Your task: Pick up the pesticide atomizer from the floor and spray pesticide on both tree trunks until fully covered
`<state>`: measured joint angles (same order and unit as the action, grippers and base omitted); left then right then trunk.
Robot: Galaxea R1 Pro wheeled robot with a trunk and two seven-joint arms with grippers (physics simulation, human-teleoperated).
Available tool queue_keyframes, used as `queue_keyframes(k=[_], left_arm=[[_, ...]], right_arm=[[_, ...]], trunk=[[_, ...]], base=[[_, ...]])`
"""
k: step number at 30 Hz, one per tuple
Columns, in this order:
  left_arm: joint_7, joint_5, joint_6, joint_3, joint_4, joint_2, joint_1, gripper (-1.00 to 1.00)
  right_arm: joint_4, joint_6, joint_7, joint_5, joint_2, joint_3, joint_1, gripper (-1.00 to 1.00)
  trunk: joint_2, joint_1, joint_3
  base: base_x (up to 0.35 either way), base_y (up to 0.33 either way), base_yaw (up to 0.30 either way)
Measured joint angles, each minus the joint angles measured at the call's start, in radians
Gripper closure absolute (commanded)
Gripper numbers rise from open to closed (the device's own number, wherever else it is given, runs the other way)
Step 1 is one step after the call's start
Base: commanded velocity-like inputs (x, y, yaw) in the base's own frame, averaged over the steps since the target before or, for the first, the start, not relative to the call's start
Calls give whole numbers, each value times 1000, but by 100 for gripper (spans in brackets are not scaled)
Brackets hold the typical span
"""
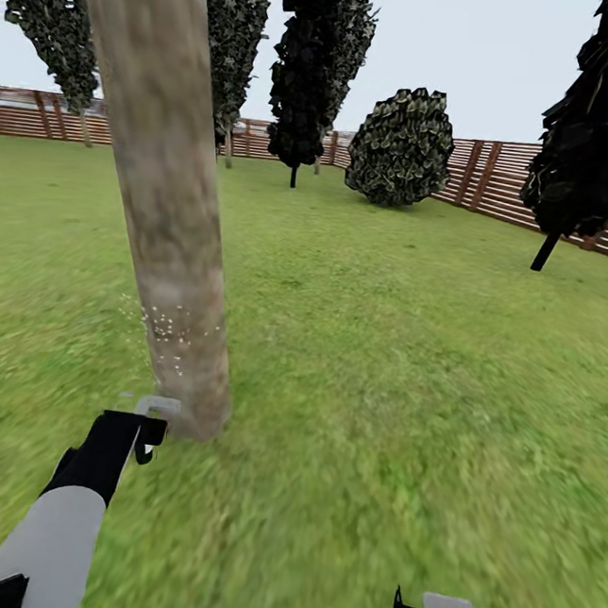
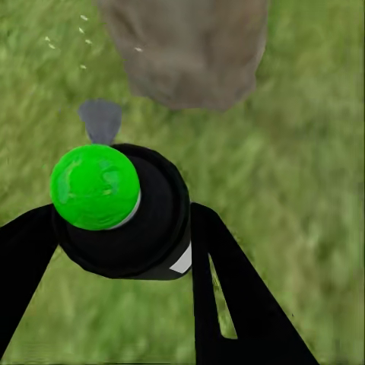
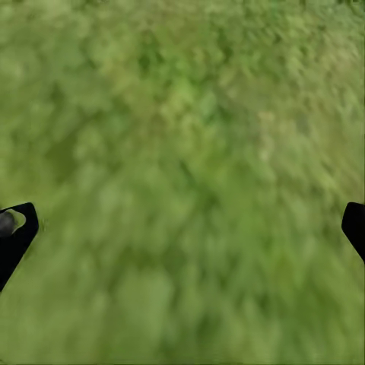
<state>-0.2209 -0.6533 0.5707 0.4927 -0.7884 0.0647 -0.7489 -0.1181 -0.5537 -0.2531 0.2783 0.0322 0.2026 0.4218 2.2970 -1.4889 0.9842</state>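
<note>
The left gripper [image 2: 122, 251] is clamped on the green-capped atomizer [image 2: 114, 209], its nozzle aimed at the tree trunk [image 1: 169, 202] just ahead; white droplets [image 1: 170, 326] speck the bark low down. Spraying this trunk seems in hand; next, coverage likely needs sweeping higher; the right gripper [image 3: 182, 228] hangs spread wide over the lawn [image 1: 409, 374], empty.

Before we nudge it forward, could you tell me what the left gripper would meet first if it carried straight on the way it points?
Probably the tree trunk; the left gripper holds the atomizer aimed at its base, depth uncertain.
</note>
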Motion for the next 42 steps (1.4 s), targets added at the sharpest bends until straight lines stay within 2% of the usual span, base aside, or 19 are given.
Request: queue_keyframes(k=[1,2,3,7,11,14,16,17,18,22,27,30,36,40,42], left_arm=[[0,-3,-2,2,-3,-10,0,100],[0,-5,-3,0,-8,-46,-1,100],[0,1,-4,-3,-8,-51,0,100],[0,3,-7,-6,0,-42,0,100],[0,-1,-11,-1,27,-52,2,100],[8,-7,-104,3,120,-64,6,100],[44,-3,-147,7,153,-74,19,100],[83,-3,-176,10,164,-77,26,100],[95,5,-193,18,167,-78,32,100],[106,43,-242,78,172,-77,47,100],[130,47,-314,89,166,-78,93,100],[155,45,-319,88,189,-77,103,100],[159,48,-310,87,238,-74,112,100],[161,47,-306,84,251,-70,112,100],[161,46,-306,85,251,-69,112,100]], right_arm=[[0,0,0,0,0,0,0,-100],[0,0,0,-1,1,0,0,-100],[-1,0,0,-1,1,0,0,-100],[0,0,0,2,3,0,0,-100],[0,0,0,5,3,-1,0,-100],[0,0,4,40,3,0,0,-100],[0,1,38,52,3,-1,0,-100],[0,2,133,57,6,-1,0,-100],[-1,1,198,57,7,0,0,-100],[-3,0,273,55,17,2,0,-100],[-3,0,279,53,20,1,0,-100],[-3,0,279,53,20,3,0,-100],[-3,-1,277,53,18,3,0,-100],[-3,-2,237,51,21,5,0,-100],[-2,-1,194,51,20,4,0,-100]], trunk=[[0,0,0],[0,0,0],[0,0,0],[0,0,0],[0,0,0],[0,0,0],[0,0,0],[0,0,0],[0,0,0],[0,0,0],[0,0,0],[0,0,1],[0,0,4],[0,0,5],[0,0,5]], base=[[0,0,205],[18,0,43],[58,-31,27],[176,-168,6],[232,-195,0],[240,-187,0],[182,-129,0],[64,-41,0],[41,-26,0],[12,-8,0],[1,0,3],[0,0,130],[114,0,218],[308,-58,30],[232,-178,3]])
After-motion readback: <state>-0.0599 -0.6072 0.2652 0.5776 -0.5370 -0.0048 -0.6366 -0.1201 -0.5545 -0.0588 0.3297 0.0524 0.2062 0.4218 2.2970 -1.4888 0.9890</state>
